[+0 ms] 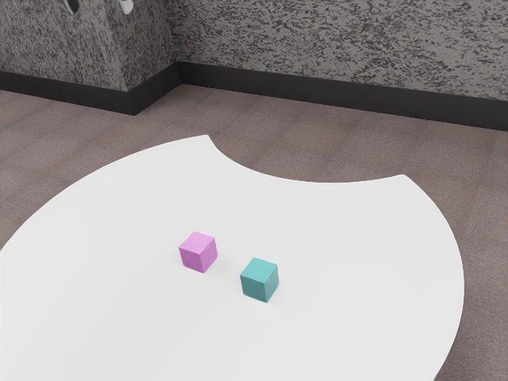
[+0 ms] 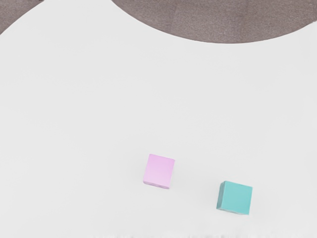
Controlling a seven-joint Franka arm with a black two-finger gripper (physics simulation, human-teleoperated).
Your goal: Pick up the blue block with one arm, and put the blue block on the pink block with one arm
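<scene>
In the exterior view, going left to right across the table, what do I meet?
Pink block → blue block, apart from each other, both resting on the white table.

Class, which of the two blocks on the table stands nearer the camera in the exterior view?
The blue block, toward the exterior view's right of the pink block; they do not touch.

Exterior view: you look from the side, raised, slanting down across the white table [image 1: 357,238] toward the speckled wall [image 1: 333,40]. Wrist view: you look down at a slant, from well above. Shared by both: pink block [image 1: 198,252], blue block [image 1: 259,279], surrounding tabletop.
</scene>
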